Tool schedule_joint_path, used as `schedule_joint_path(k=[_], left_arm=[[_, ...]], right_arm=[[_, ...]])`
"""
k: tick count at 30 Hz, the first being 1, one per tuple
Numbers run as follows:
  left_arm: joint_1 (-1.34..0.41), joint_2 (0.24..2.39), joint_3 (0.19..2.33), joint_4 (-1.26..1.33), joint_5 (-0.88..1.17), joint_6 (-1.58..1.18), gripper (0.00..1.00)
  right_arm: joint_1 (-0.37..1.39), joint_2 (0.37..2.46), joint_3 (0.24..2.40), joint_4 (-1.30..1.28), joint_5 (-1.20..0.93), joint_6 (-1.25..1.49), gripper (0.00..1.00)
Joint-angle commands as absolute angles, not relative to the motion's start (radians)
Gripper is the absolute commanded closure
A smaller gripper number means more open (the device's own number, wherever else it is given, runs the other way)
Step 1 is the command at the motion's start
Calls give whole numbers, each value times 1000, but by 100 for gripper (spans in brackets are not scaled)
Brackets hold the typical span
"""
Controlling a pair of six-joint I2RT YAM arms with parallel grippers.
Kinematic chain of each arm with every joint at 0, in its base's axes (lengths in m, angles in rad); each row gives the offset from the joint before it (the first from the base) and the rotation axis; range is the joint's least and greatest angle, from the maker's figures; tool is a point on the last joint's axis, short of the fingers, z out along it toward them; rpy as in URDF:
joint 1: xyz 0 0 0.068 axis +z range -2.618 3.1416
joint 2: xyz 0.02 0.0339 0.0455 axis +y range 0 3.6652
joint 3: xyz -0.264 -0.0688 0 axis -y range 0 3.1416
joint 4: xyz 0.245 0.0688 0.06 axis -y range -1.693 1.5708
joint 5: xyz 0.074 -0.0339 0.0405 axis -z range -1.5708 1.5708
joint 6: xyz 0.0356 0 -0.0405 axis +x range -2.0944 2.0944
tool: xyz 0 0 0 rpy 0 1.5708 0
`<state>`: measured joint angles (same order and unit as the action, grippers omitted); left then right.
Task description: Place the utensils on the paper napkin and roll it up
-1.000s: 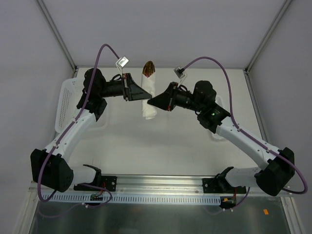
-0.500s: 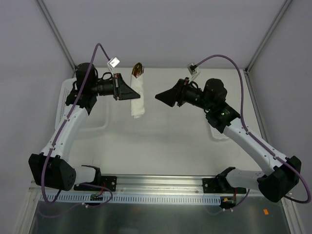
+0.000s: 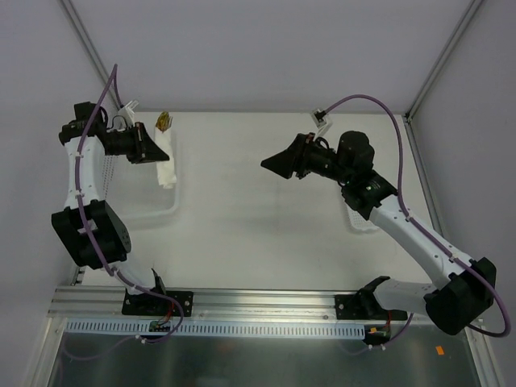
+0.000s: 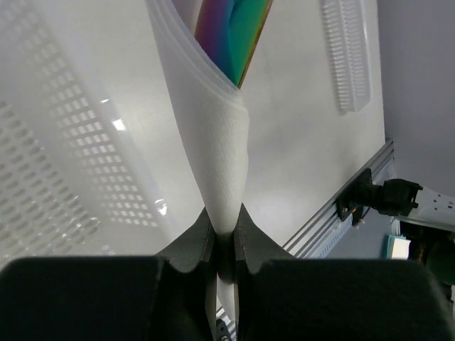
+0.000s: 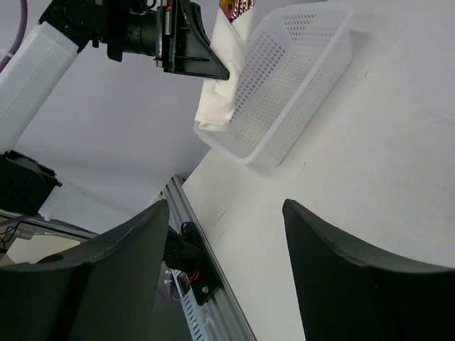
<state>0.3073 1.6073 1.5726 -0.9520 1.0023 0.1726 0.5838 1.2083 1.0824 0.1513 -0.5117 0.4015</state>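
Now that the right gripper point(image 3: 270, 164) has released and withdrawn rightward with jaws wide, the left gripper point(image 4: 224, 231) (clamped on the rolled paper napkin point(image 4: 217, 142), utensils point(image 4: 231, 35) protruding from its far end) has swung it far left over the basket point(image 5: 298, 78), so rolling appears complete.

The paper napkin point(image 4: 220, 156) pinched in the matt black left hand point(image 4: 225, 226) looks soft, dull and finely bumpy. The spoon point(image 4: 234, 35) sticking out of it shines like a rainbow. Beside the hand, the white plastic basket point(image 4: 64, 163) is glossy.
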Motion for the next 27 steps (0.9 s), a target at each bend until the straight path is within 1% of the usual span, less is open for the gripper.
schedule_joint_path(k=[1,4,9,15,21,27], left_arm=[[383,1684,1660,-1158,953,377,100],[431,1785,1716,-1195,919,406,100],[439,1945,1778,-1226,870,425,100],[443,2100,1818,-1217,959,364,100],[431,2190,1845,-1131,968,270,100],[408,2270,1859,-1062,942,238,100]], right_arm=[[581,1224,1080,169,-541,388,32],[581,1233,1074,169,-545,388,32],[580,1241,1063,170,-546,390,32],[580,1247,1049,167,-552,391,32],[578,1247,1034,170,-552,394,33],[577,1259,1034,170,-558,397,33]])
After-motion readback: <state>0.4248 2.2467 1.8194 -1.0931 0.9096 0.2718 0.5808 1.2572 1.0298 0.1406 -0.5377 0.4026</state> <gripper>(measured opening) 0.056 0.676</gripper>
